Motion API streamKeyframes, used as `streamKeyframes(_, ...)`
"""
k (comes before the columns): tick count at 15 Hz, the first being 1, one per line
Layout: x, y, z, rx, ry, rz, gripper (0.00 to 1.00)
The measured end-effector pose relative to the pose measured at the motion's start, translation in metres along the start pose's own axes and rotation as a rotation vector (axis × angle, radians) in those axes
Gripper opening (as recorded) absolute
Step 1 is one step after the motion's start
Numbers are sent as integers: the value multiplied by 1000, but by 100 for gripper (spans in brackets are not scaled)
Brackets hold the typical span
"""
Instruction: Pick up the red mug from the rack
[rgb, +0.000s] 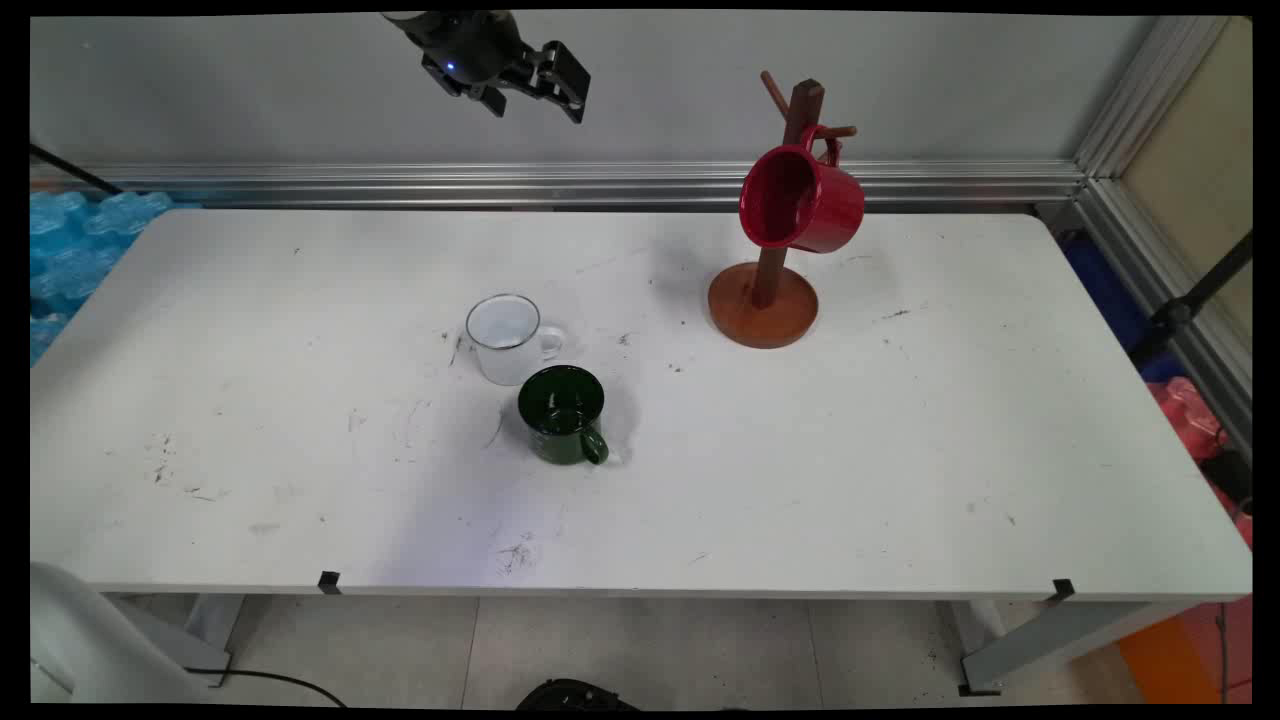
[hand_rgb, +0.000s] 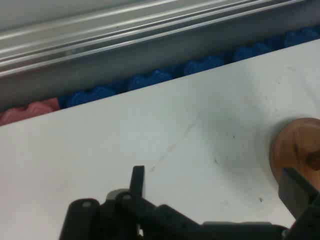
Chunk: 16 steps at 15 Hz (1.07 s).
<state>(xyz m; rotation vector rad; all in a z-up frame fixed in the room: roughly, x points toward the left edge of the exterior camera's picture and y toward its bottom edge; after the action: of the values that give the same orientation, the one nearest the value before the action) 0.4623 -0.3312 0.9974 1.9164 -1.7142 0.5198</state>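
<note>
My black gripper (rgb: 540, 105) hangs high above the table's back edge, open and holding nothing. In the hand view the gripper (hand_rgb: 217, 185) has its two fingers wide apart, with bare white table (hand_rgb: 150, 130) between them. A wooden mug tree (rgb: 765, 300) stands right of the gripper at the back; its round base (hand_rgb: 295, 150) shows beside the right finger. A red mug (rgb: 800, 200) hangs by its handle on one of the tree's pegs. Far below the gripper, near the table's middle, a white mug (rgb: 505, 340) and a dark green mug (rgb: 562, 412) stand upright, close together.
An aluminium rail (rgb: 600, 185) runs along the wall behind the table. Blue padding (rgb: 70, 240) lies past the left edge. Pink and blue material (rgb: 1190, 415) and a black stand (rgb: 1190, 300) are past the right edge.
</note>
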Motion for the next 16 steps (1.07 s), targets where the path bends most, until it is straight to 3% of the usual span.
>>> streamKeyframes(3,-1,5,2,-31,5,40,100)
streamKeyframes(6,-2,11,2,-107,15,118,100)
streamKeyframes(11,-7,34,-6,-273,17,238,100)
streamKeyframes(16,-12,65,-14,-435,20,304,100)
